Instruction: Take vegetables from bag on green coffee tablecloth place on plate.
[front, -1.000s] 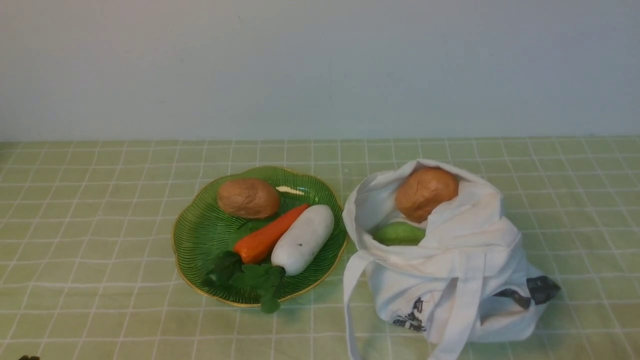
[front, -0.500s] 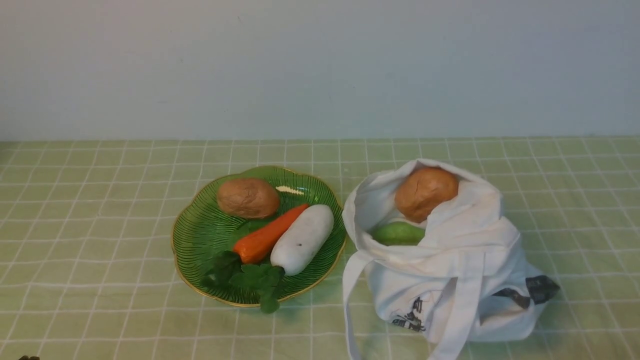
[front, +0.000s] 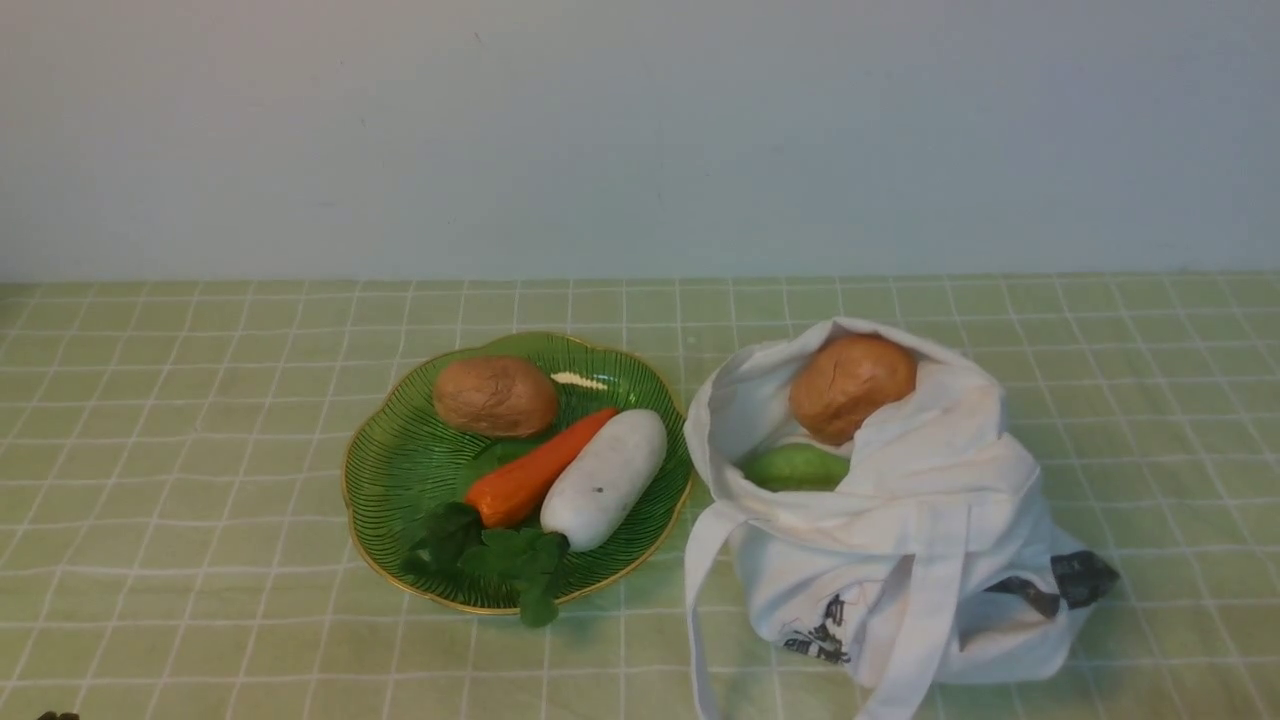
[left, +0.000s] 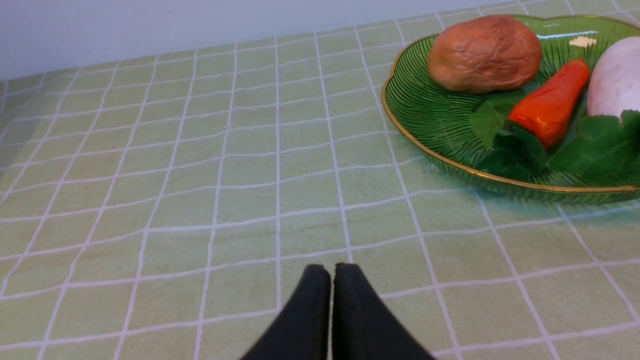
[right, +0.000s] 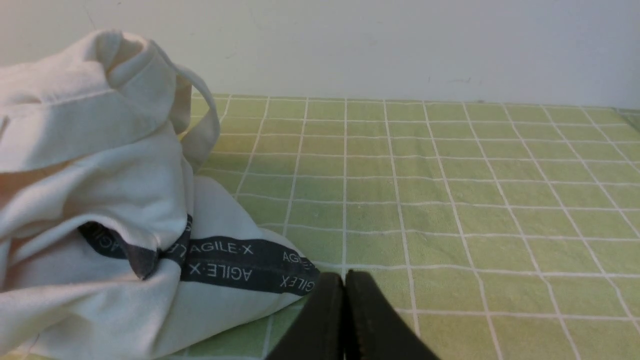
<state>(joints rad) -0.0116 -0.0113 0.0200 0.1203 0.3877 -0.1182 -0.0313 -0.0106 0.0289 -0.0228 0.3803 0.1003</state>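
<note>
Your left gripper (left: 332, 272) and right gripper (right: 344, 280) are both clenched on nothing, low over the green coffee tablecloth (front: 200, 450), while 1 potato (front: 495, 396) lies on the plate (front: 400, 470) and 1 potato (front: 851, 385) sits in the bag (front: 930, 560) beside it

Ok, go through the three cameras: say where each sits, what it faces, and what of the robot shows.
Front view: between the arms, facing the plate, the bag and the wall; almost no robot shows.
Left wrist view: low over the tablecloth, facing the plate; left tool shut.
Right wrist view: low beside the bag, facing the wall; right tool shut.
Shared: front and left wrist views both show the potato on the plate.
</note>
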